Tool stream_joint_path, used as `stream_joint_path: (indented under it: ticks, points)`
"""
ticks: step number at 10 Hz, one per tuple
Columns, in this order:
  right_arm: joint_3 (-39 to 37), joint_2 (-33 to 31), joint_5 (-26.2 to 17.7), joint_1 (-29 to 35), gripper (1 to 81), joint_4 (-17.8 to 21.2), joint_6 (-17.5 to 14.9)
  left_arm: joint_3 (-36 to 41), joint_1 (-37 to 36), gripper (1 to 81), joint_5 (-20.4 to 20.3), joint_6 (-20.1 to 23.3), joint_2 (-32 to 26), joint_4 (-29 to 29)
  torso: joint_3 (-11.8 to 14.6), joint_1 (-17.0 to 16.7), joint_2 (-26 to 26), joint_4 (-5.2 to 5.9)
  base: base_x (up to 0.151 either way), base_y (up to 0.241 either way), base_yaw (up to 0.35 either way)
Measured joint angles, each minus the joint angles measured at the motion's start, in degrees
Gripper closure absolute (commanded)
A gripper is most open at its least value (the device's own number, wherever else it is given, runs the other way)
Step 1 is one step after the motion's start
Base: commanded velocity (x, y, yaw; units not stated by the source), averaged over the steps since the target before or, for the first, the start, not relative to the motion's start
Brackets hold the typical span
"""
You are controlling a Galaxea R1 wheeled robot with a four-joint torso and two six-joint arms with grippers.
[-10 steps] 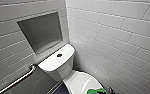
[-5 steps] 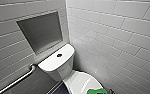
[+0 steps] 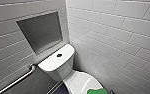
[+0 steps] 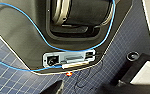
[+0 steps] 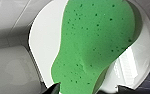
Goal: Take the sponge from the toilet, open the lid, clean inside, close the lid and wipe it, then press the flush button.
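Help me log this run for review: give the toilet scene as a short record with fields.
toilet: white, in a corner of the tiled walls
lid: closed
sponge: green, over the lid's front part
flush button: dark, centre of tank top
grab bar: on wall beside tank
niche: recessed above tank

Toilet in the corner, button mid-tank, lid shut before the tank, sponge on the lid's front, rail left, niche above behind.
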Motion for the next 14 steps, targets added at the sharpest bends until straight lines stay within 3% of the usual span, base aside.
stream_joint_path:
  ticks: [4, 7, 14]
  points:
    - [-2.2, 0.6, 0.2, 2.0, 1.0, 1.2, 0.0, 0.0, 0.0, 1.0, 0.0, -0.1, 0.0, -0.5, -0.6, 0.0, 0.0, 0.0, 0.0, 0.0, 0.0]
    - [-2.4, 0.9, 0.1, 2.4, 1.0, 0.7, 0.0, 0.0, -0.8, 1.0, -0.1, -0.1, 0.0, -0.6, -4.7, 0.0, 0.0, 0.0, 0.0, 0.0, 0.0]
    - [-2.7, 2.6, -0.8, 4.2, 1.0, -1.8, -0.4, -0.1, -0.9, 1.0, -0.3, -0.1, 0.0, -0.9, -5.4, 0.2, -0.2, 0.0, 0.0, 0.0, 0.0]
